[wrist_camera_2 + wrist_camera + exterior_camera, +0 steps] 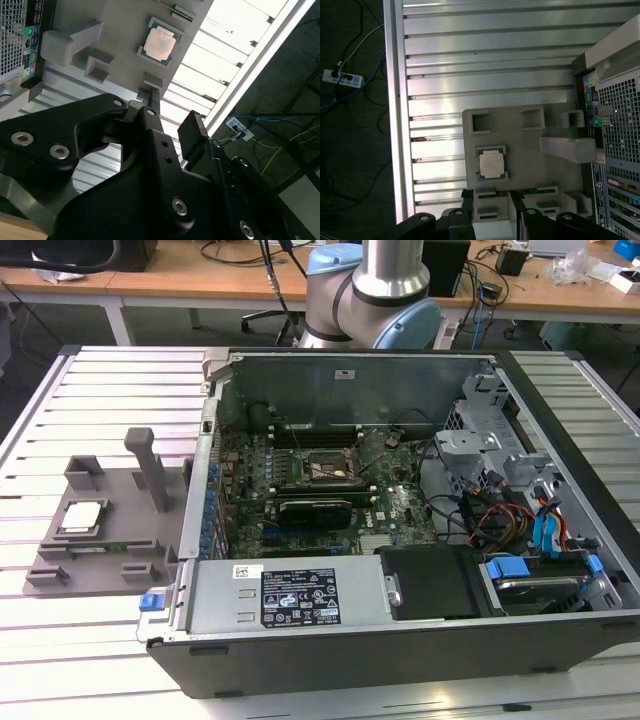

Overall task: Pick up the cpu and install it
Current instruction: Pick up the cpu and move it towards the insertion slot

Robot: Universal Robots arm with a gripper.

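Hovering over the grey fixture tray (530,165), the tool (490,197) hangs with its jaws standing apart and nothing between them. The cpu (491,164) lies just ahead of it, untouched. The chip sits lid-up in a square recess of the tray, which likely keeps it square and findable for a grasp. The tray lies just beside the open computer case (300,595), presumably to keep the carry to the socket (320,468) short. The upright post (567,148) rises near the cpu on the case side, and low blocks ring the recess, so room there is tight. On the far side, bare slatted counter (495,50) runs free to its rim.
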